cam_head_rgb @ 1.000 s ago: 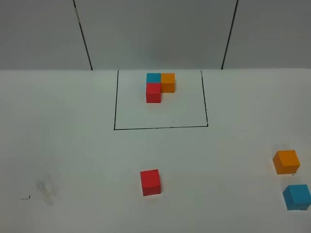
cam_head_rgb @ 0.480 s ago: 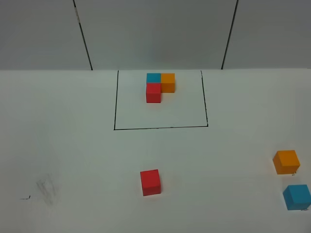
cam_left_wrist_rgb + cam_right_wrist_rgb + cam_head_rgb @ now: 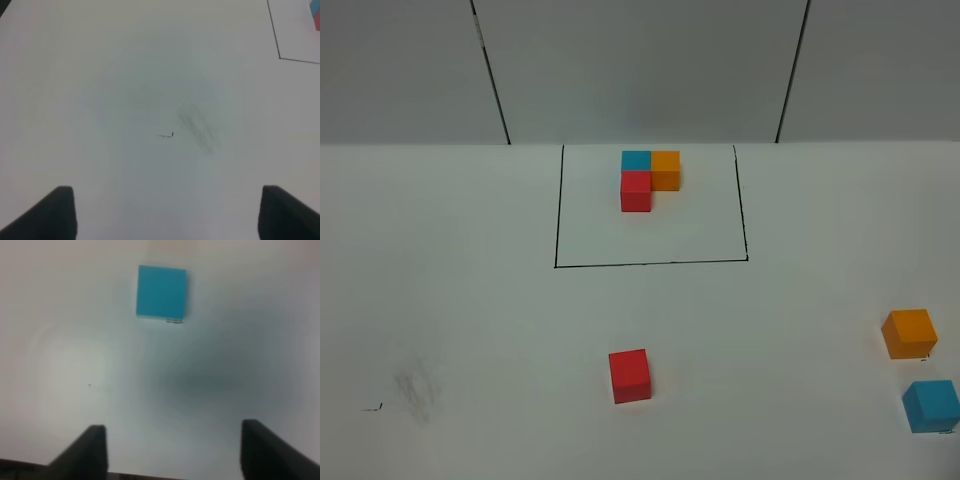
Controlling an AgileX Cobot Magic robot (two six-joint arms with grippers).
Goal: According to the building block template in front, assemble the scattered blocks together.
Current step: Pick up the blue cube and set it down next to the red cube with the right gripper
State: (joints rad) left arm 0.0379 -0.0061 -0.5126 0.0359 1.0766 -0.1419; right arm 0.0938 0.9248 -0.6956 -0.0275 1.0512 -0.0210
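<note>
The building block template [image 3: 649,177] is a neat L of blue, orange and red cubes inside a black-outlined rectangle at the back. Of the scattered blocks, the red cube [image 3: 630,375] lies at the front centre. The orange cube [image 3: 909,333] and the blue cube [image 3: 931,405] lie at the right edge. Neither arm shows in the exterior view. My right gripper [image 3: 175,452] stands open over the bare table, with the blue cube [image 3: 161,292] ahead of its fingers and apart from them. My left gripper [image 3: 172,215] is wide open with nothing between its fingers.
A black-lined rectangle [image 3: 556,266] frames the template on the white table. A grey scuff mark [image 3: 415,390] and a small black tick sit at the front left, also under the left gripper as a smudge [image 3: 197,130]. Grey wall panels [image 3: 640,70] close off the back.
</note>
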